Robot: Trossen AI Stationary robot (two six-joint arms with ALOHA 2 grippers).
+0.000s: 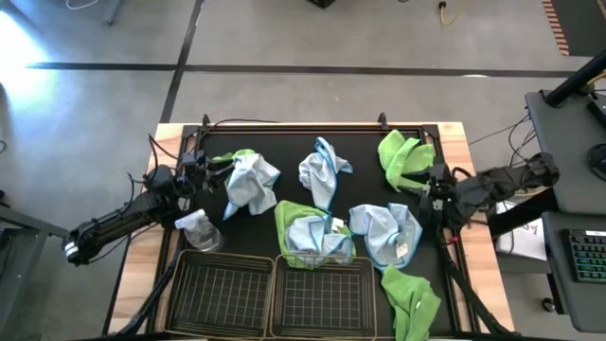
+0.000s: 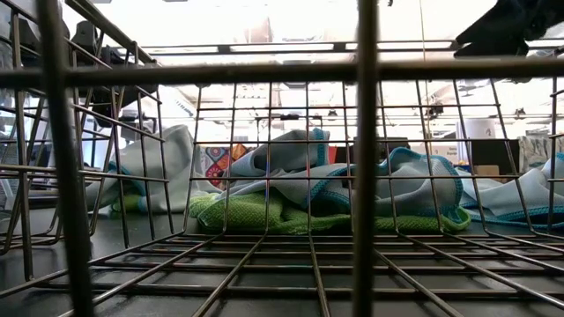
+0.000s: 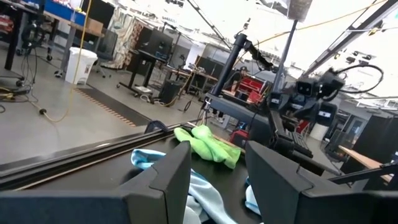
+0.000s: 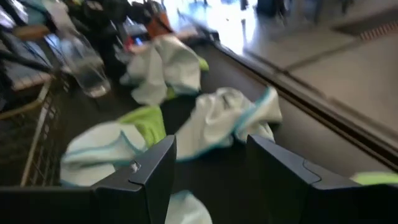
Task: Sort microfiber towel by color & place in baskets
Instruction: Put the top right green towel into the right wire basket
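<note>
From above, a large black mat (image 1: 284, 142) covers the wooden table (image 1: 464, 142). Soft fuzzy microfiber towels lie scattered on it: a pale blue one (image 1: 252, 183) near the left edge, another pale blue one (image 1: 323, 170) at the middle, a lime green one (image 1: 402, 158) by the far right corner, a pale blue one (image 1: 388, 234) right of centre, and a lime green one (image 1: 410, 298) at the near right corner. A green-and-blue heap (image 1: 311, 237) lies on the mat just behind the right one of two dark wire-mesh baskets (image 1: 270, 296) at the near edge. A small clear spray bottle (image 1: 200, 230) stands beside the left basket. The left gripper (image 1: 210, 169) hovers at the left edge, the right gripper (image 1: 428, 194) at the right edge.

The low view looks through basket wire (image 2: 366, 158) at the heap.

In the left wrist view, the fingers (image 3: 163, 183) are spread, gripping nothing.

In the right wrist view, the fingers (image 4: 152, 174) are likewise spread and bare.
</note>
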